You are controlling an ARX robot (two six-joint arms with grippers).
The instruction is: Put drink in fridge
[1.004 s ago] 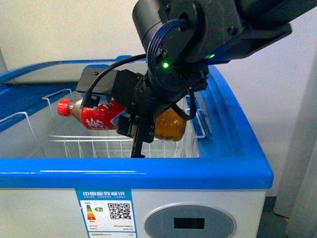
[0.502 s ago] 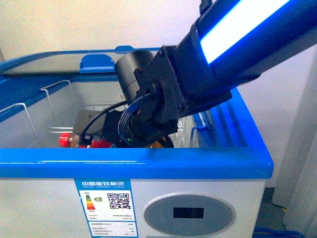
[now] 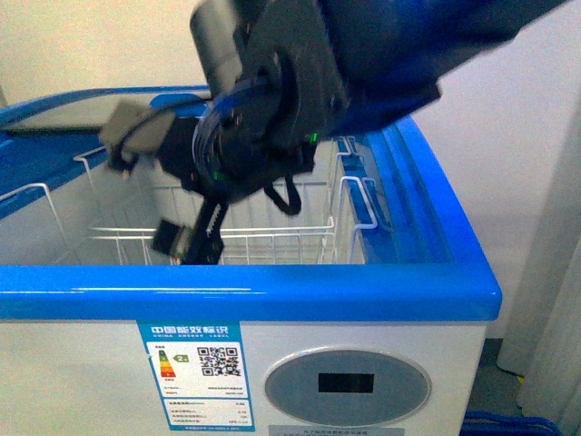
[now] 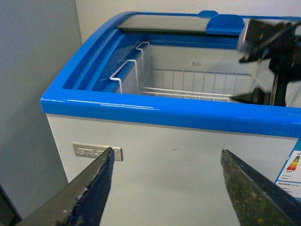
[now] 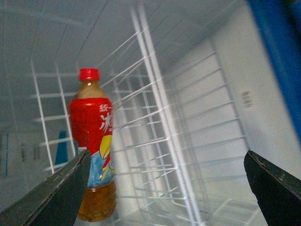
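The drink (image 5: 94, 141), a clear bottle with a red cap, red label and amber liquid, rests free against the white wire basket (image 5: 155, 117) inside the fridge. It shows only in the right wrist view. My right gripper (image 5: 167, 155) is open, and the bottle sits beyond one finger with nothing between the jaws. In the front view my right gripper (image 3: 189, 243) is blurred, hanging just over the open fridge (image 3: 272, 304). My left gripper (image 4: 167, 151) is open and empty, facing the fridge's white side wall (image 4: 164, 113) from outside, below the blue rim.
The glass lid (image 3: 64, 123) is slid toward the far left, leaving the near part open. Wire basket handles (image 3: 359, 213) stand up along the rim. A pale wall is behind the fridge. My right arm (image 4: 282, 56) shows above the opening in the left wrist view.
My right gripper carried the drink down into the fridge, let go of it, and has risen back to the rim, open and empty. The bottle no longer shows in the front view.
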